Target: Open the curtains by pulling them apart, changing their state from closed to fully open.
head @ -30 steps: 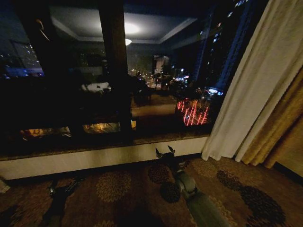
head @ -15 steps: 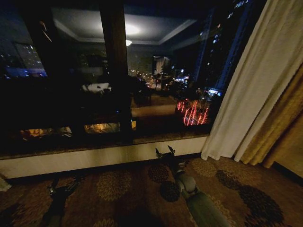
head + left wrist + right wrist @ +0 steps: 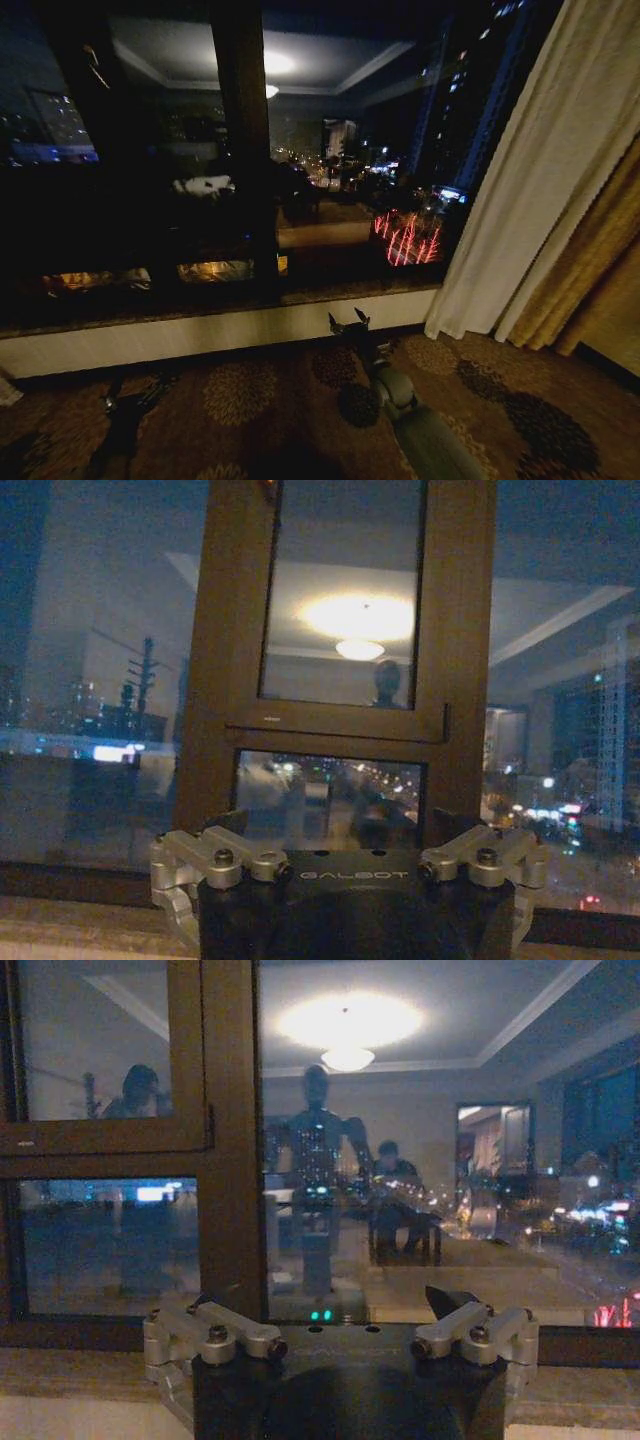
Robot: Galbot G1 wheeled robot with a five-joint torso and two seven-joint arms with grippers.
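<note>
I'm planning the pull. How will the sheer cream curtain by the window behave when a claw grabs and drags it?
The sheer cream curtain hangs in soft pleats, so it is probably floppy and will bunch rather than move as one sheet. It looks thin, so likely light and easy to slip. Its hem meets the carpet, which may drag slightly.

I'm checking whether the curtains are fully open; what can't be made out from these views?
- Left curtain panel: past the head view's left edge.
- Right sheer curtain: top cut off by the frame's top edge, so the rail is unseen.
- Left gripper: lost in dark carpet, head view.
- Right gripper: base cropped in wrist view.
</note>
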